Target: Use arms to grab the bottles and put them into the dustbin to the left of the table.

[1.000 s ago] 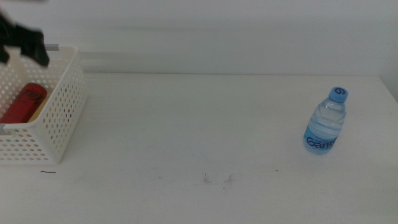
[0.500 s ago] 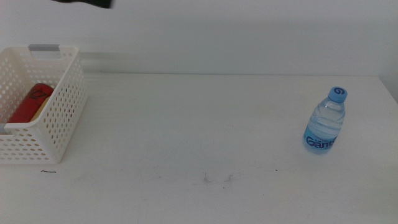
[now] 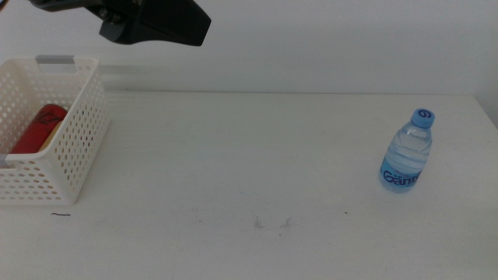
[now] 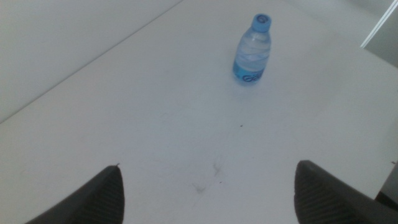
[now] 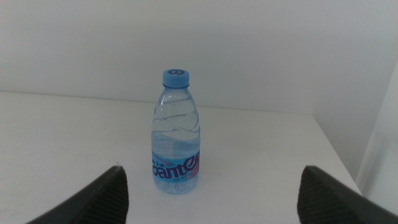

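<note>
bare table (image 3: 249,155) around water bottle (image 3: 408,153)

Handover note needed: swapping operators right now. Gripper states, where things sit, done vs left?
Left gripper: open, empty, raised above the table's left part near the white lattice plastic basket.
Right gripper: open, empty, low, facing the small clear water bottle with blue cap.
Done: slim red can lies in the basket.
Left: the water bottle stands upright near the white table's right edge; grab it and bin it.

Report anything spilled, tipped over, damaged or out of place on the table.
Nothing stands out. The water bottle stands upright and capped on the table, no spill around it. The red can lies inside the basket, where it belongs.
</note>
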{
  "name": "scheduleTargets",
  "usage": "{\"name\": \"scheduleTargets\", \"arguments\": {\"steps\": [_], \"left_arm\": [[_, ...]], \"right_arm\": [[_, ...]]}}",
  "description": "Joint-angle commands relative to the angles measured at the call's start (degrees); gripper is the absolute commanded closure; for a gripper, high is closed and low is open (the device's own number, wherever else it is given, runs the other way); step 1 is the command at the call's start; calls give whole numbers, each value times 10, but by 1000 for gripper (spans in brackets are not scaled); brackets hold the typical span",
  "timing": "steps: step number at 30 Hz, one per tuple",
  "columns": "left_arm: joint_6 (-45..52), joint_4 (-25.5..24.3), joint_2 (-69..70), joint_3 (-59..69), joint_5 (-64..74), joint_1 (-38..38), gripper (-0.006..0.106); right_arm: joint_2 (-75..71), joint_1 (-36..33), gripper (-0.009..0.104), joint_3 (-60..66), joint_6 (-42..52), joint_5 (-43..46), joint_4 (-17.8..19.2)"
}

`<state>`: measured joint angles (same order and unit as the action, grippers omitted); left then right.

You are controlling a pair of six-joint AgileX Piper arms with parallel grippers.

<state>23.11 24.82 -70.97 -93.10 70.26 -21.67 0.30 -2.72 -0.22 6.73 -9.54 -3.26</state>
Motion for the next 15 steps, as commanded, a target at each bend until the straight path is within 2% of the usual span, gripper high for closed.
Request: {"name": "scheduleTargets", "arguments": {"steps": [1, 15], "left_arm": [[-6, -9, 1, 1, -3, -1, 7], [-6, -12, 1, 1, -103, -1, 7]], "right_arm": [[-3, 5, 6, 2, 1, 6, 0], [-3, 5, 6, 2, 1, 12, 0]]}}
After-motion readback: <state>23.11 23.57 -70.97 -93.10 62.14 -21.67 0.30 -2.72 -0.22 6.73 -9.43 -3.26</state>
